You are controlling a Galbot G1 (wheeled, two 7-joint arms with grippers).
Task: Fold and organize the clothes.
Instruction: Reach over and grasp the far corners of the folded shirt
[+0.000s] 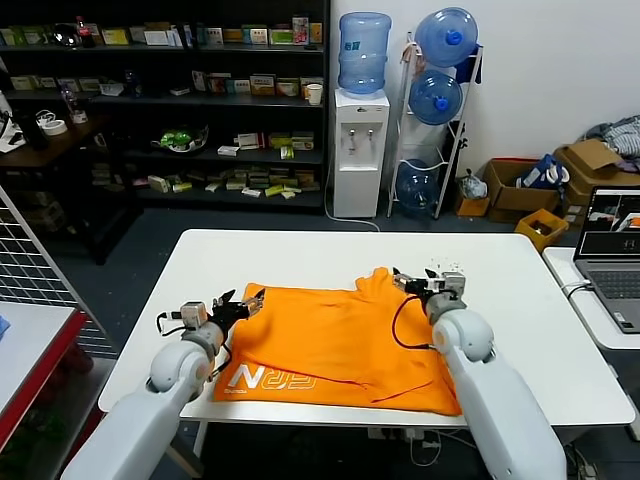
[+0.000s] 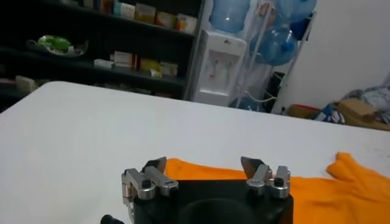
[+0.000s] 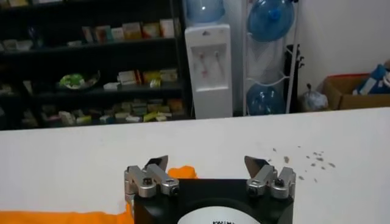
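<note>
Bright orange soft-fabric T-shirt [image 1: 340, 345] lies flat on my white table [image 1: 500, 270]. My left gripper [image 1: 240, 303] and right gripper [image 1: 420, 283] hover over its far corners, jaws spread, holding nothing.

Light is even and fairly bright, falling from overhead. The white table [image 1: 540, 300] reflects it softly without hard glare, and shadows under the arms are faint. The dark shelves [image 1: 170, 100] stay dim. The head view is sharp throughout. Both wrist views are softer: background shelves and water bottles [image 2: 228, 12] blur, and the near gripper bodies sit in shade.
</note>
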